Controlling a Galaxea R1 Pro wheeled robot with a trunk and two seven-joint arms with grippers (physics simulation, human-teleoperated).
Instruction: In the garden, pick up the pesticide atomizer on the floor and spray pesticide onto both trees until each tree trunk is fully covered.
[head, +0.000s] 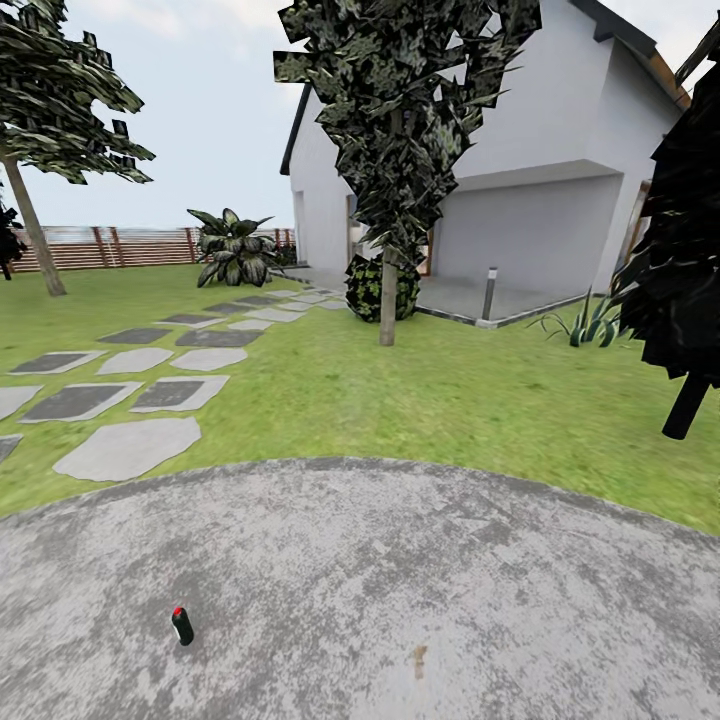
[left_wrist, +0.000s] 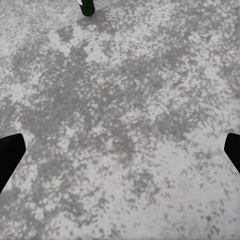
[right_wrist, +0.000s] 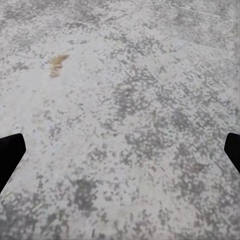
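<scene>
The pesticide atomizer (head: 182, 626), a small dark bottle with a red top, stands upright on the grey paved floor at the near left. The left wrist view catches its base (left_wrist: 87, 7) well ahead of my left gripper (left_wrist: 120, 155), which is open over bare paving. My right gripper (right_wrist: 120, 155) is open too, with nothing between its fingers. On the garden lawn, one tree's pale tree trunk (head: 388, 300) rises in the middle, in front of the house. A second tree with a leaning pale trunk (head: 35, 240) stands at the far left by the fence.
A black conifer (head: 690, 250) stands at the right edge. Stepping stones (head: 130, 445) cross the lawn on the left towards a white house (head: 540, 180). A broad-leaved plant (head: 235, 250) and a slat fence (head: 120, 246) lie behind. A tan stain (right_wrist: 56, 64) marks the paving.
</scene>
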